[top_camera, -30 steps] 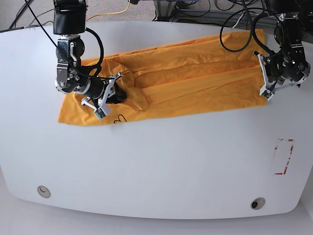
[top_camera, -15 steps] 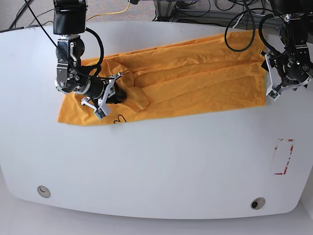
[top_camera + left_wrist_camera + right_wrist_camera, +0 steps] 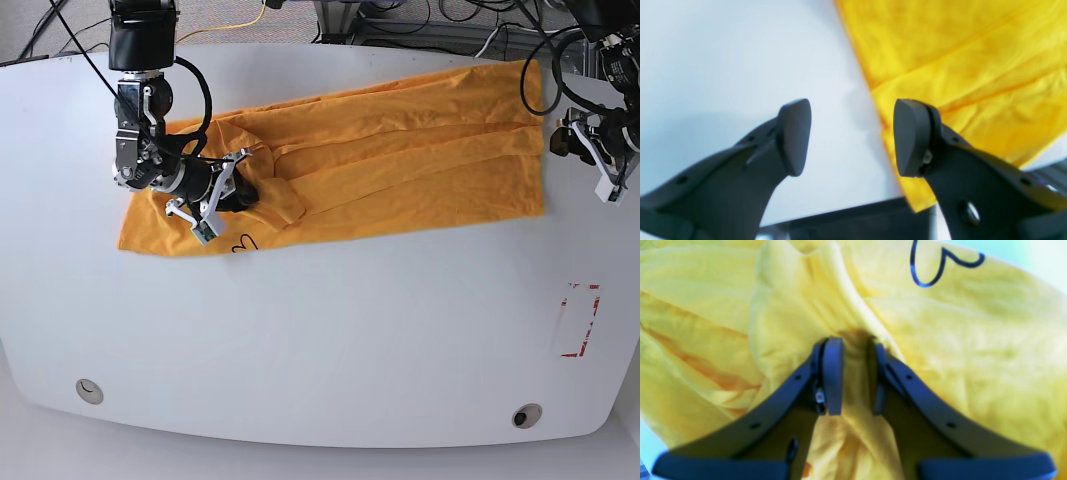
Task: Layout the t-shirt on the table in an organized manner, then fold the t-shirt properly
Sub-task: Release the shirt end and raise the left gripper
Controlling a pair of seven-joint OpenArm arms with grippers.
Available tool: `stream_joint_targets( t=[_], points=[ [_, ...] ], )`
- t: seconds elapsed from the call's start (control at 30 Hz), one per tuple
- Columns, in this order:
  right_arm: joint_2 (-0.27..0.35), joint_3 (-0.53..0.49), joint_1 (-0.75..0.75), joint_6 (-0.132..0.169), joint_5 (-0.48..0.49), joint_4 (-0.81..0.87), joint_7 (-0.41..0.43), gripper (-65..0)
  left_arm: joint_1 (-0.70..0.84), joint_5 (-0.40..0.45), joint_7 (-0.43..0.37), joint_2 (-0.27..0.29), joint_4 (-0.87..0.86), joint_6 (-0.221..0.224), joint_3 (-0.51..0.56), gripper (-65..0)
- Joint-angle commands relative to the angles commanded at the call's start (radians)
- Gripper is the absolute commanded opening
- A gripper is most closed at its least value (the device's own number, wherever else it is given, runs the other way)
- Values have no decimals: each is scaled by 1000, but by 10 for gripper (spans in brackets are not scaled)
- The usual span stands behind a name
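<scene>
Basically, L end effector [image 3: 852, 137] open btwn T-shirt [image 3: 960, 73] edge & tbl [image 3: 740, 66].

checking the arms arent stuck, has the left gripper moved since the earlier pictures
Yes. In the base view the left gripper has moved rightward, away from the t-shirt's right end.

We see wrinkled, matt cloth in the t-shirt [image 3: 400, 200]; beneath it, the bench [image 3: 300, 340] looks smooth and glossy.

Black-and-white arms, looping black cables.
</scene>
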Motion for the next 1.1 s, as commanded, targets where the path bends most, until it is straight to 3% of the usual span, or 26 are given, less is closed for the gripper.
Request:
stream_joint_targets(
  t=[0.2,0.5,0.83,1.1],
  points=[
    [-2,0,0,0,0,0,0,-526,-20,-41,-37,0,-157,0,5,-283],
    [-2,0,-2,0,0,0,0,-526,-23,-43,-58,3,-160,0,106,-283],
    [-2,0,-2,0,0,0,0,-526,15,-43,-57,72,-157,0,196,-283],
    [-2,0,-2,0,0,0,0,-526,14,-43,-58,92,-155,0,215,-288]
  ],
)
